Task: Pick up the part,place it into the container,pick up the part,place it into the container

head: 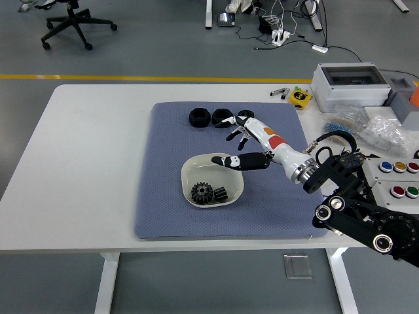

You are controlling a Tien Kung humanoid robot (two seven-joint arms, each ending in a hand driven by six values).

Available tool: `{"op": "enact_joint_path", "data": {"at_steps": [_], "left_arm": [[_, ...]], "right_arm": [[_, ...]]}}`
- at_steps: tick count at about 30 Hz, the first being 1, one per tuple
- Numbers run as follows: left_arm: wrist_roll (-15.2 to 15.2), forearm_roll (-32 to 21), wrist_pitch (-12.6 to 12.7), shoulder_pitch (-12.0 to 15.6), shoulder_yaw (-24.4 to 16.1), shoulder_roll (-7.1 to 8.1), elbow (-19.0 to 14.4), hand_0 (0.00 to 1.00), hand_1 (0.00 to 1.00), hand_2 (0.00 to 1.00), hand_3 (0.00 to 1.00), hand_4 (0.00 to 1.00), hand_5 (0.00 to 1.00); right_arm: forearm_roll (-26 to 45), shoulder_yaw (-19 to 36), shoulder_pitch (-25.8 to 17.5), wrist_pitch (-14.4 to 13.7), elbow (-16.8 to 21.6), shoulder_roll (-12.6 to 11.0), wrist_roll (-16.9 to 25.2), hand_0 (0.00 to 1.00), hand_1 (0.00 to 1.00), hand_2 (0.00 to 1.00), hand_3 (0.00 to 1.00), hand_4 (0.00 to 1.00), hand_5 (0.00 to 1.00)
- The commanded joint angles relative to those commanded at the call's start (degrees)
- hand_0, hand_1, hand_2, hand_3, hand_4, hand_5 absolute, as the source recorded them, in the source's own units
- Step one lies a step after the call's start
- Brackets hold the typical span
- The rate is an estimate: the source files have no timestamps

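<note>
A white bowl (190, 171) sits on the blue-grey mat (163, 209) and holds two black gear parts (208, 192). Three black ring-shaped parts lie in a row at the mat's far edge: one at left (200, 118), one in the middle (220, 115), and one at right (245, 114) partly hidden by my fingers. My right hand (239, 140) is white with a red-orange stripe. It hovers between the bowl and the row, fingers spread, holding nothing. The thumb reaches over the bowl's far rim. The left arm is out of view.
At the table's right side stand a grey box (352, 84), a yellow tape measure (301, 97), bags of small parts (383, 131), a black adapter (350, 161) and a button panel (400, 176). An office chair (75, 23) stands on the floor beyond.
</note>
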Motion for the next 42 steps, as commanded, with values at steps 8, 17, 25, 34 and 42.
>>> {"op": "enact_joint_path", "data": {"at_steps": [8,17,25,34,42], "left_arm": [[0.3,3.3,-0.3,0.3,-3.0,0.00,0.0,0.831,0.769,0.797,0.573,0.490,0.730],[0.1,4.8,-0.5,0.4,-4.2,0.00,0.0,0.831,0.769,0.798,0.573,0.488,0.732],[0.1,5.9,-0.5,0.6,-5.0,0.00,0.0,0.830,0.768,0.799,0.573,0.487,0.733],[0.4,11.5,-1.0,0.3,-10.3,0.00,0.0,0.830,0.766,0.796,0.573,0.487,0.735],[0.1,9.4,-1.0,-0.2,-8.6,0.00,0.0,0.829,0.766,0.796,0.573,0.485,0.739]], "right_arm": [[19.0,9.1,-9.0,3.4,5.8,-1.6,3.6,0.613,0.706,0.808,0.815,0.998,0.600],[30.7,23.1,-21.8,3.9,8.5,3.2,1.9,0.793,0.789,0.838,0.842,0.998,0.716],[19.0,35.4,-32.2,6.4,9.6,9.7,-1.1,0.791,0.787,0.823,0.823,0.998,0.734],[7.2,38.8,-35.2,8.2,9.2,9.6,-2.3,0.823,0.811,0.839,0.871,0.998,0.740],[6.3,39.2,-35.4,6.1,7.9,9.9,-1.1,0.868,0.834,0.852,0.881,0.998,0.745]]}}
